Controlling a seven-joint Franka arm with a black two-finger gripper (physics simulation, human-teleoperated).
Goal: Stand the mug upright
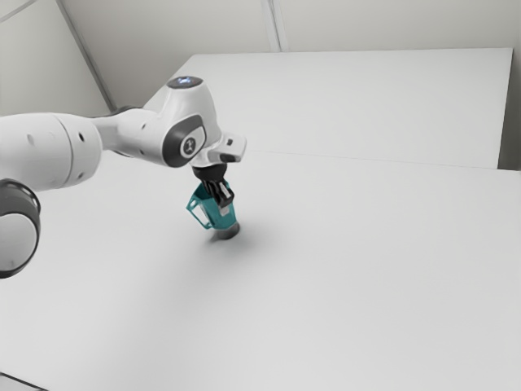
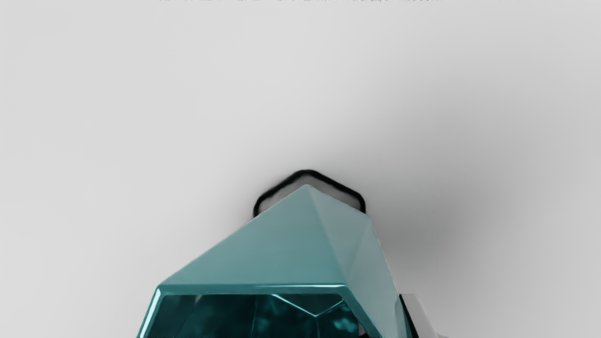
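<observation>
- There was one mug, teal and faceted, with one angular handle that pointed to the exterior view's left.
- One gripper, black and at the end of one white arm, reached down to the mug from above.
- The gripper was clenched on the mug's wall: its two fingers stood only slightly apart, with the wall pinched between them.
- One finger lay along the outside of the wall in the wrist view; a small part of the other appeared within the mug's opening, just inside the rim.
- The mug stood almost upright but leaned a little, its upper end toward the exterior view's left and its open mouth turned up toward the gripper.
- One dark shape sat directly under the mug's lower end; whether it was the mug's own base could not be told, nor whether the mug's weight rested on the tabletop.
- One soft shadow spread over the pale tabletop beside the mug, on the same side as the outer finger.
- One thin seam crossed the tabletop beyond the gripper in the exterior view.
</observation>
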